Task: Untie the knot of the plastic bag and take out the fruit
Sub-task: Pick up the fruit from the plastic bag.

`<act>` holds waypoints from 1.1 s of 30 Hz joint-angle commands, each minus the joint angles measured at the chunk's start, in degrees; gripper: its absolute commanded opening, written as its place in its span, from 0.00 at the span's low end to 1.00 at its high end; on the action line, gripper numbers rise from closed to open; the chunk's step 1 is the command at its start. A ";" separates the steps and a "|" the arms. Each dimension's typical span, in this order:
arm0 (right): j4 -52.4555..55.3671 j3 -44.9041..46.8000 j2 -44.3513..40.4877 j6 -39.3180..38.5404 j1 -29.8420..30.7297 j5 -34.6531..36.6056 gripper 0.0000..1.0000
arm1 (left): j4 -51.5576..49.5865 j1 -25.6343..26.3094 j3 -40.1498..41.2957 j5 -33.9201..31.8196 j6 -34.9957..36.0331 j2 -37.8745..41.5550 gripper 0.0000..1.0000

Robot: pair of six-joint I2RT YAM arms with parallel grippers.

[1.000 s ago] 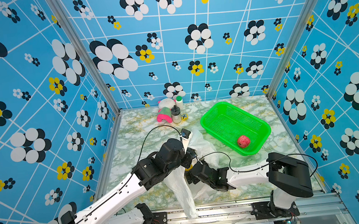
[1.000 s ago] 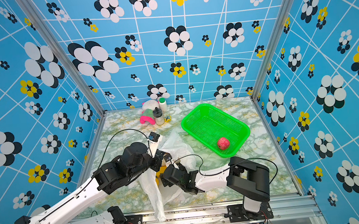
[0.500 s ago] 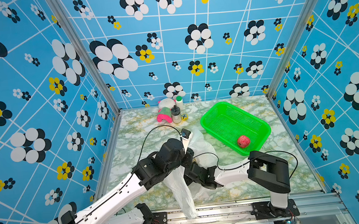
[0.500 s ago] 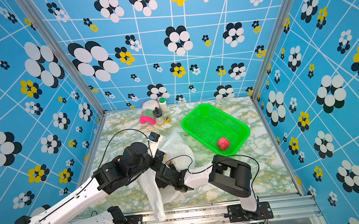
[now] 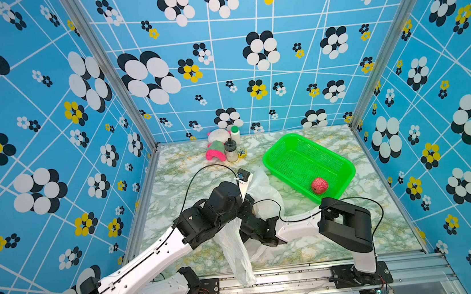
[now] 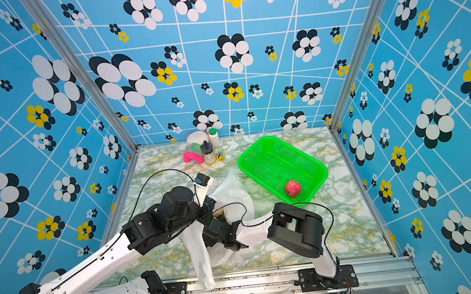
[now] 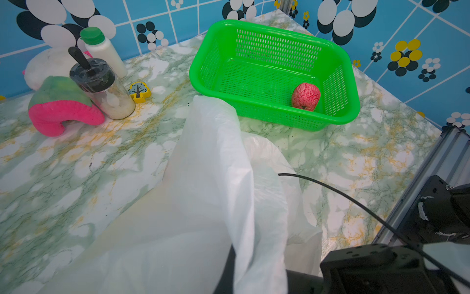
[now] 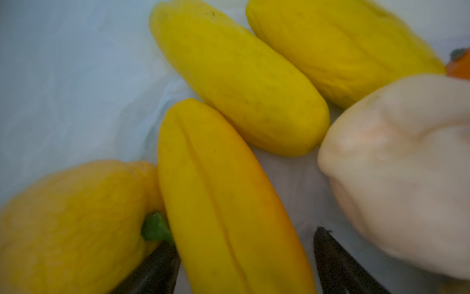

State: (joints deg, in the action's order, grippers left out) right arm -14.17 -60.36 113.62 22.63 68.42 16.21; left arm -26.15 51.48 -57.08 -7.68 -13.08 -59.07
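Observation:
The white plastic bag (image 5: 264,191) (image 6: 235,195) lies at the middle front of the table, with one flap hanging over the front rail. My left gripper (image 5: 246,204) is shut on its film and holds the mouth up; in the left wrist view the bag (image 7: 208,178) covers the jaws. My right gripper (image 8: 241,238) is inside the bag, open, its fingers either side of a yellow mango (image 8: 223,191), the fruit in the bag. Around it lie a lemon (image 8: 71,224), two more mangoes (image 8: 236,86) and a cream pear (image 8: 401,165). The knot is out of view.
A green basket (image 5: 293,137) (image 7: 279,28) stands at the right rear with a red bumpy fruit (image 5: 319,185) (image 7: 306,96) in it. At the back wall are a pink-and-white plush (image 5: 216,149), a black-lidded jar (image 5: 231,151), a green-capped bottle (image 5: 235,132) and a small yellow tile (image 7: 139,92).
My right arm has swung to the left and its gripper has pushed deeper into the bag. The left arm has kept its hold and place.

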 commanded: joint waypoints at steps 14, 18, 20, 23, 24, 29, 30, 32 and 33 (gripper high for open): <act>1.61 2.92 -9.27 -1.62 -0.21 -0.64 0.30 | 0.74 -0.42 0.91 -0.23 -0.63 2.44 0.00; 1.48 6.38 -16.09 -0.46 0.04 -1.84 0.28 | -0.67 -0.75 -0.32 -0.60 -0.83 1.54 0.00; 1.10 8.51 -19.57 -0.41 0.08 -2.72 0.28 | -0.86 -0.83 -0.66 -1.00 -0.81 1.15 0.00; -1.41 12.84 -24.01 -1.82 0.52 -4.58 0.24 | 0.18 -1.09 0.07 -1.84 -0.98 1.46 0.00; -2.54 14.62 -26.05 -2.41 0.82 -4.96 0.24 | 0.54 -1.25 0.34 -1.82 -1.14 1.75 0.00; -6.86 23.88 -37.50 -4.06 1.03 -5.94 0.23 | -0.24 -2.24 -0.47 -0.85 -1.47 1.78 0.00; -7.24 25.60 -39.74 -4.50 1.08 -5.22 0.24 | -0.41 -2.29 -0.53 -0.89 -1.55 1.72 0.00; -7.70 28.44 -43.36 -5.56 1.07 -2.93 0.22 | 0.02 -2.28 -0.08 -0.94 -1.68 2.01 0.00; -7.96 29.63 -44.74 -5.86 1.02 -1.86 0.22 | 0.48 -2.33 0.39 -0.87 -1.72 2.26 0.00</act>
State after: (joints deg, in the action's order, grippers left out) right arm -18.90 -33.19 72.03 18.96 69.34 11.81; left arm -25.34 49.60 -57.17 -8.40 -14.13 -57.63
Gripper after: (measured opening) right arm 0.365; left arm 0.042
